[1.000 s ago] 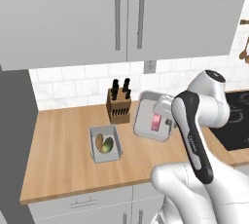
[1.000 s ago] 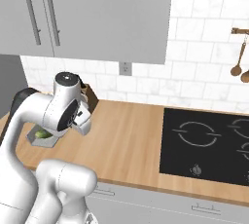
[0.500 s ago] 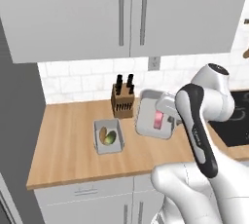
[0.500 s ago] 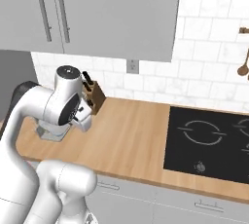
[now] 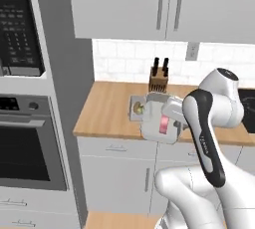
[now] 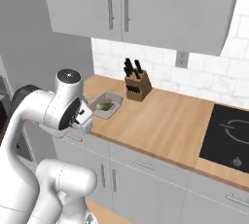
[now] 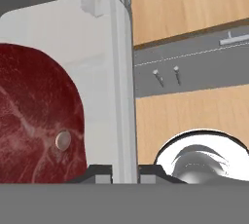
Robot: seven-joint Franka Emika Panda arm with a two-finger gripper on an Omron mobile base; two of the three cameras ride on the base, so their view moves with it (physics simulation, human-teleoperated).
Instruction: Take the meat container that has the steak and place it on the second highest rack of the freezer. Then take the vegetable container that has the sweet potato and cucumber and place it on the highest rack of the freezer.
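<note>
Vegetable container [image 5: 138,108] sits on the counter [image 5: 107,108] before the knife block [image 5: 158,80]; meat container [image 5: 160,123], steak [image 5: 164,124] inside, is held in the gripper out past the counter's front edge.

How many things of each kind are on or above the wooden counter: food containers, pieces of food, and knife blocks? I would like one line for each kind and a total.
Pale grey food containers: 2 (meat container, lifted in the gripper; vegetable container on the wooden counter)
Pieces of food: 3 (red steak, orange-brown sweet potato, yellow-green cucumber)
Wooden knife blocks: 1
Total: 6

We're seeing two containers [image 5: 160,123] [image 5: 138,108], one steak [image 5: 164,124], one knife block [image 5: 158,80], and one wall oven [image 5: 26,143].
</note>
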